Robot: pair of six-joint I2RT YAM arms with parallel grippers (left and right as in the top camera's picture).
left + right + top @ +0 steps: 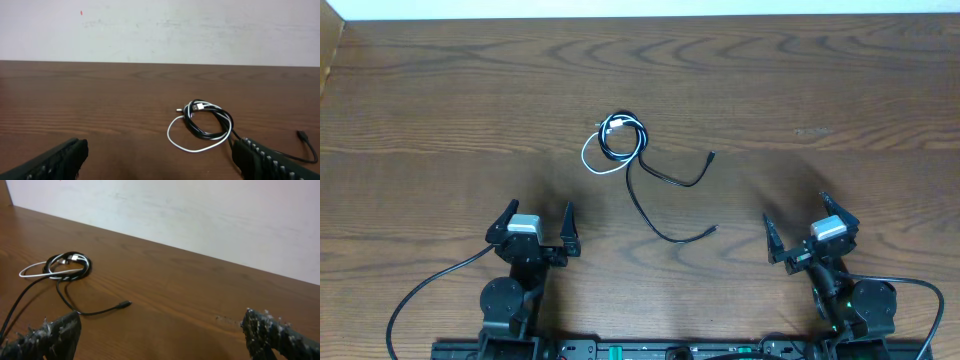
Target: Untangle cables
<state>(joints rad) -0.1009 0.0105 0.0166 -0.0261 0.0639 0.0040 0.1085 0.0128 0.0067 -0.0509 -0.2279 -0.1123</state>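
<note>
The cables lie tangled in the middle of the table: a black coil [622,139] wound together with a white loop [595,161]. Two black tails run out of the coil, one ending in a plug [711,156] to the right, the other [713,230] nearer the front. The left wrist view shows the coil [207,122] and white loop [192,146] just ahead; the right wrist view has the coil [70,265] far left. My left gripper [537,221] and right gripper [793,221] both stand open near the front edge, apart from the cables, with nothing between their fingers.
The wooden table [440,110] ends at a pale wall [160,30] at the back. Thicker black arm wires [430,290] curve along the front edge by both arm bases.
</note>
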